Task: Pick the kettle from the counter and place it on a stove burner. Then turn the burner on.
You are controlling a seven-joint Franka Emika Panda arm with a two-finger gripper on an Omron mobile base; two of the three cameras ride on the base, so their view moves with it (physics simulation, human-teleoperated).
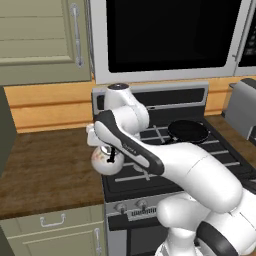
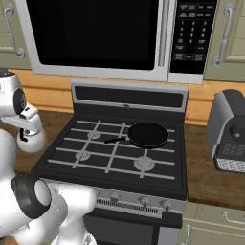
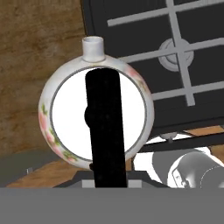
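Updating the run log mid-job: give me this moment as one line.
phase: carry | gripper: shut on kettle handle | kettle: lifted over counter beside stove's left edge | burner: bare | pan: back right

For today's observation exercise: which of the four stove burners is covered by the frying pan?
The back right burner, under the black frying pan; the other three show bare grey caps.

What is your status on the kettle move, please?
Gripper shut on kettle handle. Kettle at the stove's left edge, not yet on a stove burner. Frying pan occupies a back burner.
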